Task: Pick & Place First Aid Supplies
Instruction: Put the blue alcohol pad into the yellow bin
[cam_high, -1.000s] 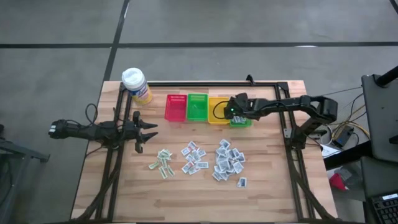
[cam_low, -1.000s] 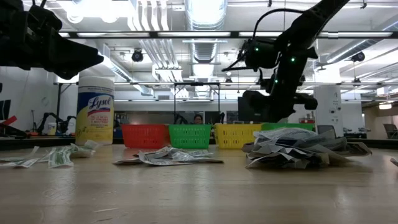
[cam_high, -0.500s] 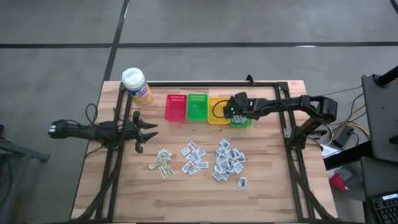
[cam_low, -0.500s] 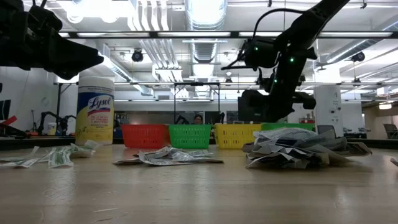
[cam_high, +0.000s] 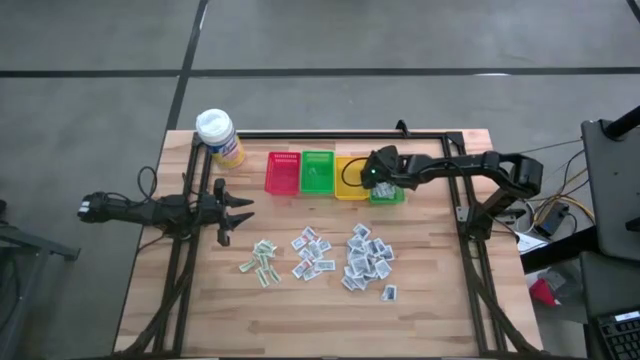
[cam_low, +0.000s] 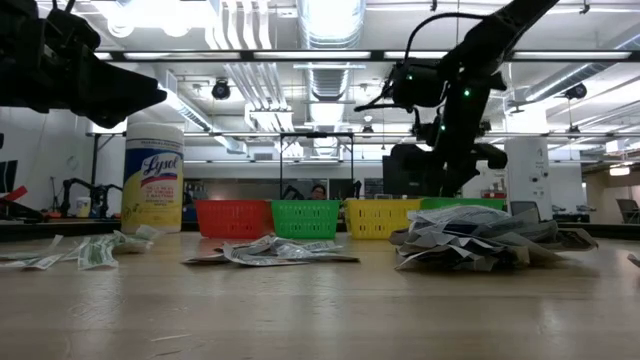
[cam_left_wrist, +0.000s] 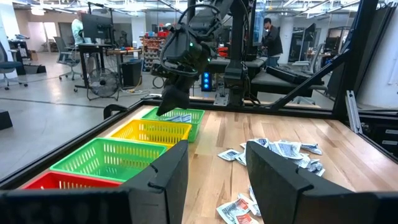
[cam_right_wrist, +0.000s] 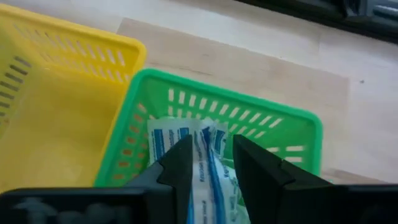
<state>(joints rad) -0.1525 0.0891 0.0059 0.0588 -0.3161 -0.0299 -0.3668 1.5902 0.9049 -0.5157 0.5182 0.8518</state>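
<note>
The first aid supplies are small white packets lying flat on the table in three loose groups. My right gripper hangs open, slanting down over the right-hand green basket. White packets with blue print lie in that basket. My left gripper waits open and level above the table's left side, with nothing between its fingers. My right gripper comes slanting down from above with its fingers apart. A blue-printed packet in the basket shows in the gap between them. I cannot tell whether either finger touches it.
A red basket, a green one and a yellow one stand in a row at the far side, left of the right-hand green basket. A yellow bottle with a white cap stands at the far left corner. A black frame borders the table.
</note>
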